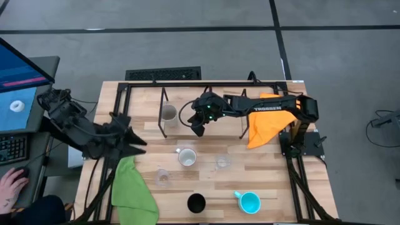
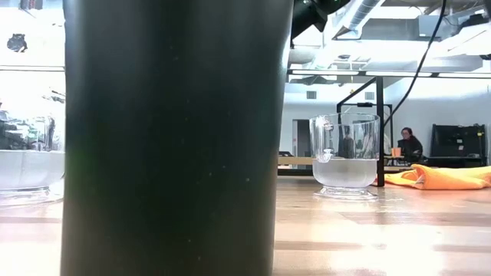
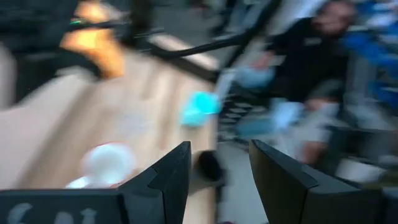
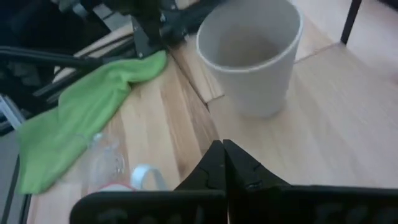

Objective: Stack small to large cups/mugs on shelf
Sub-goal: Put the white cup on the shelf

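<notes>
One legible mark only: "TROSSEN" in white capitals along the forearm link of the right arm (image 1: 267, 107), read in the high view, just above the orange cloth (image 1: 267, 128). The left wrist view shows pale characters on the dark body of the left gripper (image 3: 219, 180), at the lower corner, too cropped and blurred to read. The blue monitor screen (image 1: 17, 70) at the table's left edge in the high view carries a red band, with no readable text. The keyboard (image 1: 11, 149) below it has keys too small to make out. No labels, numbers or signs readable on the mugs, glass cups or shelf.
</notes>
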You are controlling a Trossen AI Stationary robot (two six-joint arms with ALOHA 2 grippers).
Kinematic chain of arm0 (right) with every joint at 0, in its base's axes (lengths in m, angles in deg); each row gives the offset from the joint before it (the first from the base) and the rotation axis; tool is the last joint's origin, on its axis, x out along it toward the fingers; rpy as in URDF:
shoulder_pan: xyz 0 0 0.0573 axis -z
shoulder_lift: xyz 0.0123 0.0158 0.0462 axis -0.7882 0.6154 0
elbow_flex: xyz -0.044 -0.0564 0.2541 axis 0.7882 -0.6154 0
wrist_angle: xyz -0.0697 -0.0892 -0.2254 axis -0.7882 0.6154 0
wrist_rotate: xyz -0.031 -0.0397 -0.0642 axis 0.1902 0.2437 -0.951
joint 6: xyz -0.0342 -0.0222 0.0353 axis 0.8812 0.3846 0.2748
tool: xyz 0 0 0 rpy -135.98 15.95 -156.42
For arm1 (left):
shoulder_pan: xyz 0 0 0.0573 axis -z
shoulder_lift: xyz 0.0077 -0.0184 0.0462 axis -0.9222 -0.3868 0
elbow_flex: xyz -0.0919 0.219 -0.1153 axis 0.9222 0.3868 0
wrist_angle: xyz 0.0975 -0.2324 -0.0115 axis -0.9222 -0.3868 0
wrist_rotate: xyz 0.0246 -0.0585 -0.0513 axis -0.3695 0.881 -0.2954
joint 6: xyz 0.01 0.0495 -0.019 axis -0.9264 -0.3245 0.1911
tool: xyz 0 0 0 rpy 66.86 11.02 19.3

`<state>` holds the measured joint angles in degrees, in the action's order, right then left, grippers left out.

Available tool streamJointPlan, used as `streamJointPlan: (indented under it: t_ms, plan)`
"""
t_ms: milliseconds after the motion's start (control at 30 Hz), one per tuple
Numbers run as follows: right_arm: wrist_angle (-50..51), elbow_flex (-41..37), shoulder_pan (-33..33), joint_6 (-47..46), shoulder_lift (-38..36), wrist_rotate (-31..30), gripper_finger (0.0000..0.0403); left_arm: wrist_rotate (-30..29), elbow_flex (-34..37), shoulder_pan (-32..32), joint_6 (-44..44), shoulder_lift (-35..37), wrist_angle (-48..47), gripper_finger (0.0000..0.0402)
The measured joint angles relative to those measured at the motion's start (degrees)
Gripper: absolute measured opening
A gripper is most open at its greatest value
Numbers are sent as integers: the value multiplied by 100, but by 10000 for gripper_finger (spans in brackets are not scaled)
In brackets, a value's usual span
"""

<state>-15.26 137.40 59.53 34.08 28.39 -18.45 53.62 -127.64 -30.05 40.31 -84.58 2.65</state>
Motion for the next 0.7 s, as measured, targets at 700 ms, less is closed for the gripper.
streamJointPlan:
  t_ms: [700]
  plan:
    - [1130, -2, -529, -74, -1827, -820, 12, -3403, 3148, -48, 2324, 2735, -2088, 1]
